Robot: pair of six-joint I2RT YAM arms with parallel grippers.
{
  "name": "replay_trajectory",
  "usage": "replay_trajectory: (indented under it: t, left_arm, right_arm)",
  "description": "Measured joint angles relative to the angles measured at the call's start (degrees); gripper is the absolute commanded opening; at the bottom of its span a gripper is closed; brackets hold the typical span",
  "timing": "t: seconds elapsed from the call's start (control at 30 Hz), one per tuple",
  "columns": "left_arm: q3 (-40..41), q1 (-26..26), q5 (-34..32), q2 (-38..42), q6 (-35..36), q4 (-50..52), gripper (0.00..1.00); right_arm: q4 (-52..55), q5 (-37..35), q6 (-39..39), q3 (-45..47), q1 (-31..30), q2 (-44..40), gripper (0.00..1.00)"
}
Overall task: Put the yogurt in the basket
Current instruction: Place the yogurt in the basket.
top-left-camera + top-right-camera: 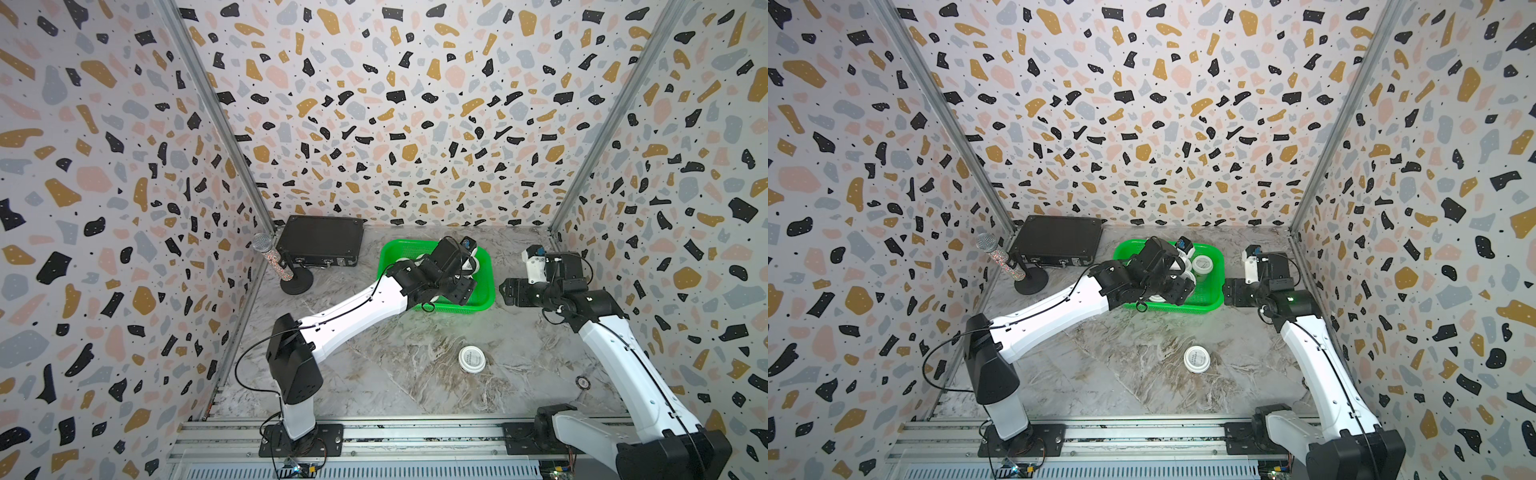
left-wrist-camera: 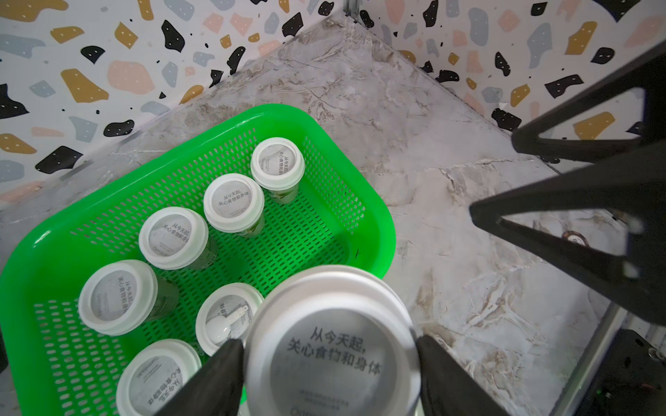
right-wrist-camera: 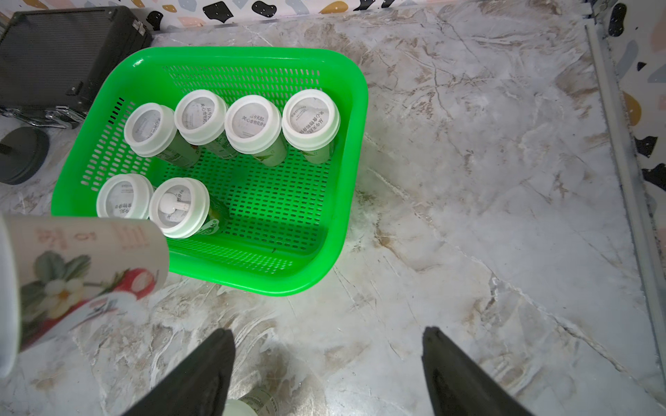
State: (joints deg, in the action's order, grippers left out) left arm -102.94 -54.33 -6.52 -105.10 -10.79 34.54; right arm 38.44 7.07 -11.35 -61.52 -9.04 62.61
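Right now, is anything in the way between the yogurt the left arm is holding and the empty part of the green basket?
Nothing visible is. The held yogurt sits between the left fingers by the basket rim. Six cups stand inside, but the mesh floor next to them is bare.

Robot lab test booth: terrazzo-print wall panels (image 1: 415,104), aluminium corner posts (image 1: 217,112), arm bases (image 1: 297,432) bolted to a slotted rail (image 1: 415,436).
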Motion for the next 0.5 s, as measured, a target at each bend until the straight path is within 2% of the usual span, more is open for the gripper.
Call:
replay_trajectory:
  t: [0.5]
  left_arm:
    - [-17.49,3.02,0.20,-15.67,-0.57,8.70,0.75]
  right_arm:
    - [-1.55,-0.24,-0.22,2.25,1.22,-0.87,0.86]
